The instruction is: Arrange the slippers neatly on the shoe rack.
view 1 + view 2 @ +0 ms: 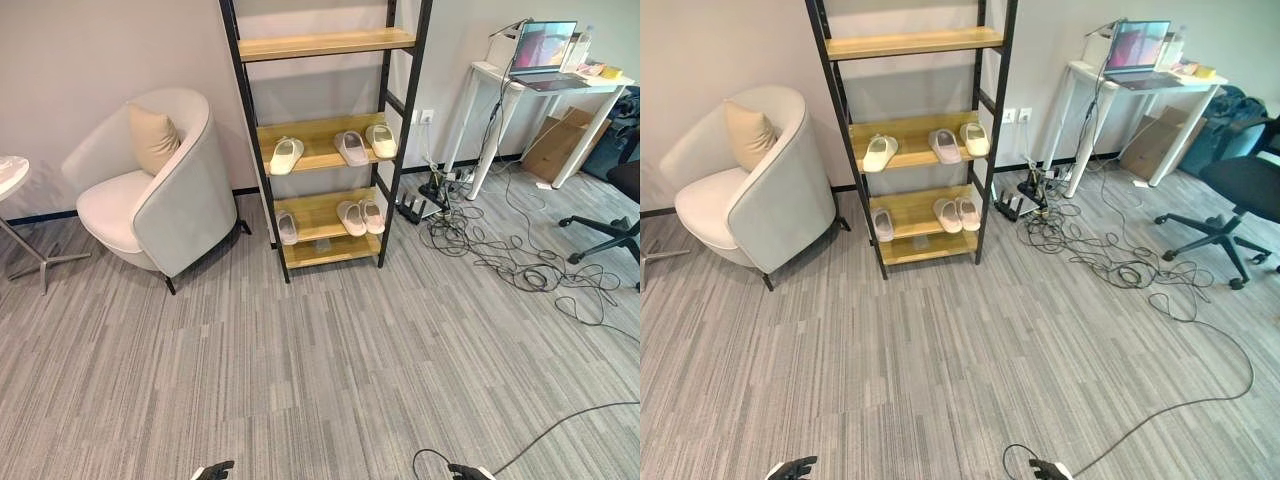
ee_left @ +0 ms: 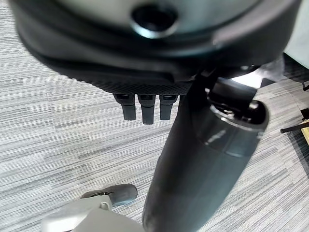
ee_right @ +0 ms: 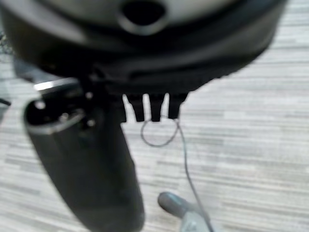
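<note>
1. Slippers first: six in all, every one pale and sitting on the shoe rack (image 1: 318, 140), which stands against the wall between the armchair and the desk.
2. On the middle shelf (image 1: 322, 131) I count three. One cream slipper (image 1: 286, 155) lies alone toward the left end. A greyish slipper (image 1: 351, 148) and a cream one (image 1: 380, 140) sit close together near the right end.
3. On the lower shelf (image 1: 318, 212) there are three more. A single slipper (image 1: 287, 227) rests at the left edge, and a pair (image 1: 360, 216) lies side by side toward the right, toes pointing outward.
4. One top shelf (image 1: 325, 43) carries no slippers, and one narrow bottom board (image 1: 330, 250) sits just above the carpet.
5. One white armchair (image 1: 150, 190) with one beige cushion (image 1: 152, 138) stands just left of the rack.
6. One white desk (image 1: 545, 90) stands to the right with one open laptop (image 1: 543, 55) on it, and one cardboard box (image 1: 560, 143) leans underneath.
7. One black office chair (image 1: 1230, 200) stands at the far right, with loose cables (image 1: 490, 245) spread over the carpet (image 1: 300, 380) near the desk.
8. Robot's left hand (image 2: 145, 108) hangs low over bare carpet, fingers straight and relaxed, holding nothing.
9. Robot's right hand (image 3: 152, 108) does likewise, fingers loose and empty, well apart from the rack.
</note>
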